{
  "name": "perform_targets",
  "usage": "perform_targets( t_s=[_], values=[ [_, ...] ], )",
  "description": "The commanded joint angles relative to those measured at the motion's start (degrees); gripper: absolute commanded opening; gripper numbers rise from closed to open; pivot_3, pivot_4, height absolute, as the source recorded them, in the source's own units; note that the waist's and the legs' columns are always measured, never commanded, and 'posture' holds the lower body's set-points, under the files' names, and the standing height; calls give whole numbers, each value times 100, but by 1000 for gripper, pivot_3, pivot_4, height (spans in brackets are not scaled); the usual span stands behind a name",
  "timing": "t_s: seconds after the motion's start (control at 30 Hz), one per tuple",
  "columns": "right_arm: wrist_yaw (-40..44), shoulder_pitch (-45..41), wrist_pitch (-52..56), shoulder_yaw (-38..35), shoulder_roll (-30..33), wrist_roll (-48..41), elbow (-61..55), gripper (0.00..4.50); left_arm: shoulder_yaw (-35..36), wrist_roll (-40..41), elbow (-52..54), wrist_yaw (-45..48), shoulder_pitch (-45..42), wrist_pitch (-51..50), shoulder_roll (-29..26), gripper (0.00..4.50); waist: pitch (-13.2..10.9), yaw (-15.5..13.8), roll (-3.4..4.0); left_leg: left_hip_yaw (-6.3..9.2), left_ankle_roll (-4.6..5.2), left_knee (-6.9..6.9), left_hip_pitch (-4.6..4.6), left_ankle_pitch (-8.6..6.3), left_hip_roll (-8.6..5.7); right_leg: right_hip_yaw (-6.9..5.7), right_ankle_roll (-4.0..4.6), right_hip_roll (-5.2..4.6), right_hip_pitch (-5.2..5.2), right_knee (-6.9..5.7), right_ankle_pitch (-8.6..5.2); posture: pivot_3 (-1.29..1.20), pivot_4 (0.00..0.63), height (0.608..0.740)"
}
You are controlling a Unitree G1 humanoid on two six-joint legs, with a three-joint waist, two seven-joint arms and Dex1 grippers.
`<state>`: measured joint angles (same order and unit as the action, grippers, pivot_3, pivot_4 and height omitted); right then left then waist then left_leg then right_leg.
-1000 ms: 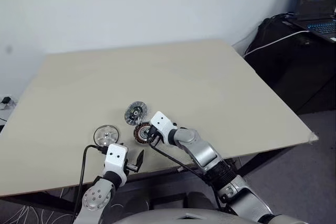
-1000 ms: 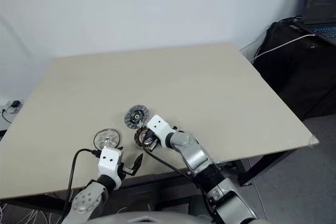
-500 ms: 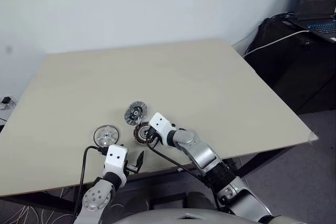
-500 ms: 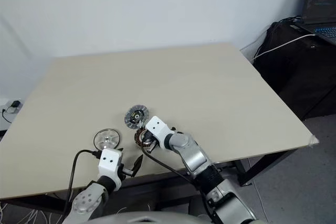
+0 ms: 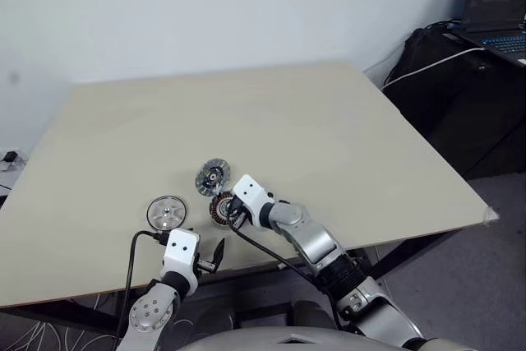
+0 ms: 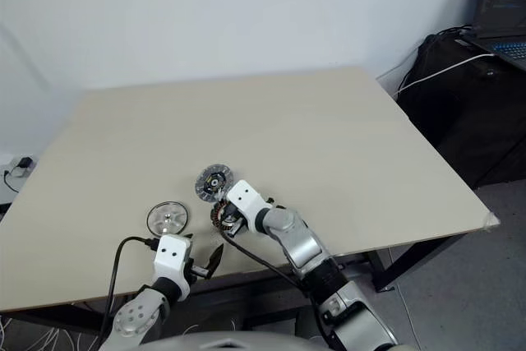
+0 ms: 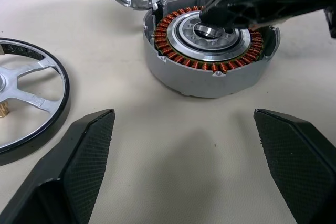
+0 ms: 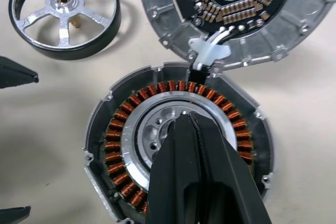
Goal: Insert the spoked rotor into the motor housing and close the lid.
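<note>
While the right pincer point(image 8: 185, 124) has its two black fingers pressed together, their tips rest on the silvery centre of the round motor housing with its ring of copper-coloured windings point(image 7: 210, 51), which sits on the beige desk point(image 5: 329, 129) near its front edge. The flat silver disc with a dark circuit-board centre point(image 8: 236, 9), apparently the lid, lies just beyond the housing, joined to it by short wires. The silver spoked rotor with a dark rim point(image 8: 65, 11) lies flat to the housing's left. The left pincer point(image 7: 194, 156) hovers near the housing, fingers wide apart, holding nothing.
</note>
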<state>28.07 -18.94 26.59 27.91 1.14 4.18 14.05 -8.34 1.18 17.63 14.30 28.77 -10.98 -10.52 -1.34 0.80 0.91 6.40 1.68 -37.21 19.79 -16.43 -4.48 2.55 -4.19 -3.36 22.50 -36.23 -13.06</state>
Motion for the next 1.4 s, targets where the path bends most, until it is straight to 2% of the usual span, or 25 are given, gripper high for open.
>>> perform_targets(
  t_s=[0.03,0.5,0.83,1.03,1.1,1.27,1.4],
  values=[
    [81,-41,-77,36,-64,-7,-85,18,61,71,42,2,26,150,3,4500,0,0,0,0,0,0,0,0,0,0,0,0,0,0,0,0,0,740],
    [328,38,-244,262,39,72,-11,18,-22,33,438,-115,209,-72,60,4500,1,2,0,0,0,0,-1,0,0,0,-26,-1,0,-1,-17,0,0,740],
    [25,203,-327,-313,-52,-205,-816,18,21,76,442,-132,132,-129,102,4500,-1,-9,0,1,-1,0,2,-1,0,0,-25,-1,1,-2,-17,0,0,740],
    [-9,728,-326,-606,228,-373,-1665,18,61,101,515,-177,234,-17,169,4500,-1,-18,-4,3,1,0,5,-2,0,-3,-26,-5,0,1,-19,0,0,740],
    [-91,859,-254,-778,335,-414,-1847,18,234,240,573,-304,228,134,317,4500,-4,-19,-7,3,0,0,6,-2,-1,-3,-26,-6,0,2,-20,0,0,740],
    [-153,1153,-75,-1143,584,-573,-2119,18,1251,1023,349,-782,-51,387,906,4500,-8,-19,-12,3,-27,-5,2,-13,8,-2,-29,-7,-2,-1,-20,0,0,740],
    [-72,1474,-185,-1202,799,-685,-2400,18,1701,1421,196,-785,-133,429,1087,4500,-8,-37,-21,7,-2,-5,8,0,4,-9,-28,-5,-2,5,-20,0,0,740]
  ],
)
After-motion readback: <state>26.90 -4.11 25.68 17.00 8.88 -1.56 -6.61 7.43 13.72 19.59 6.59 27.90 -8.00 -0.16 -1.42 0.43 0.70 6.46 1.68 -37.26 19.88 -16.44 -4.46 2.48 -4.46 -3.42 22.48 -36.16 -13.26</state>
